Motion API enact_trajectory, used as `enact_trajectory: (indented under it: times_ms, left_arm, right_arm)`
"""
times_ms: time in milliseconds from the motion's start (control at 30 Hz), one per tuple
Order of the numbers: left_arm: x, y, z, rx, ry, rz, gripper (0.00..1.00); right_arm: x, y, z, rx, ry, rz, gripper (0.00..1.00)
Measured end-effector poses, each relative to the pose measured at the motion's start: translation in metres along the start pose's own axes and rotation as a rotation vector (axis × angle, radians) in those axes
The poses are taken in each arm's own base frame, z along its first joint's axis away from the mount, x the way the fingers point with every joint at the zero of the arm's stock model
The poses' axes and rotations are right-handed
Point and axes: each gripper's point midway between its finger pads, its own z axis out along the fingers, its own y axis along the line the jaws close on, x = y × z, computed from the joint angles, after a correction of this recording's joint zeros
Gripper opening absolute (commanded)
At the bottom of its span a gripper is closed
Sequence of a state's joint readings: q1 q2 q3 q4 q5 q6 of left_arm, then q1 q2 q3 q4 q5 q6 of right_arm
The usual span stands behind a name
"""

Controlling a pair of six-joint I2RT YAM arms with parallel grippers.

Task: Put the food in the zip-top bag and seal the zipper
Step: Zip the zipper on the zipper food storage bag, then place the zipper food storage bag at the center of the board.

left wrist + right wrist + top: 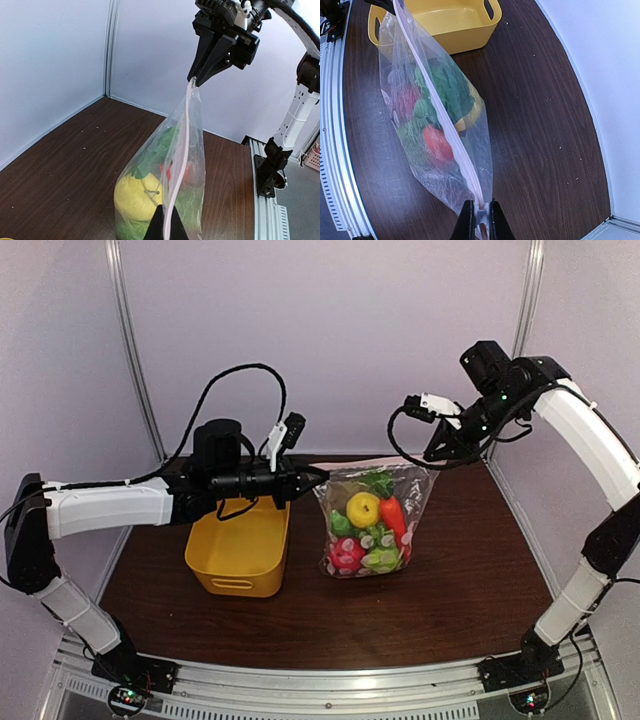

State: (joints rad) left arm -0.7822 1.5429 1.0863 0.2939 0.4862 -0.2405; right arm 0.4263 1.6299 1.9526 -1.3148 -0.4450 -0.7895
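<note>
The bag (372, 530) is seen held upright at the table's centre, its bottom seemingly resting on the wood, with the food (365, 512) packed inside: a lemon, a carrot, greens and red pieces. The zipper (451, 131) is stretched taut as one pale line between two pinched corners. It looks pressed together along its length, though a full seal cannot be confirmed. The 11 o'clock corner is clamped by the left gripper (322, 476) and the 1 o'clock corner by the right gripper (434, 458), each closed tight on an end of the strip. The film is judged thin, soft and slippery, likely to crinkle under load. The toys are light, yet heavy enough for the belly to be sagged. The stiffer ridged strip is the place to be gripped, not the loose film, and any sliding pinch along it should be kept gentle so a corner is not lost. The basket (215, 570) is found at the bag's 9 o'clock on the table (470, 580).
</note>
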Motion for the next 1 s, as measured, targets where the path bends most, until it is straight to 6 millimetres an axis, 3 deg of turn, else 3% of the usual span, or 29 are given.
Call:
enact_trajectory:
  times_ms: [433,667,767,867,933,1000]
  left_arm:
    - [0.0,0.005,0.005,-0.004,0.002,-0.007,0.0]
    - [-0.039,0.052,0.051,-0.035,-0.057,0.017,0.0]
    - [-0.05,0.068,0.055,-0.049,-0.077,0.026,0.0]
    - [-0.055,0.068,0.052,-0.02,-0.085,0.033,0.0]
    - [-0.052,0.063,0.051,0.015,-0.076,0.025,0.01]
    - [-0.036,0.054,0.05,0.066,-0.05,-0.005,0.12]
  right_arm:
    - [0.012,-0.009,0.001,0.033,0.03,0.009,0.0]
    - [0.009,-0.066,-0.009,0.205,0.026,0.045,0.0]
    - [0.002,-0.082,-0.013,0.255,0.001,0.035,0.01]
    - [0.002,-0.081,-0.011,0.259,-0.007,0.028,0.03]
    - [0.009,-0.07,-0.005,0.234,0.002,0.028,0.05]
    - [0.021,-0.048,0.006,0.181,0.015,0.025,0.1]
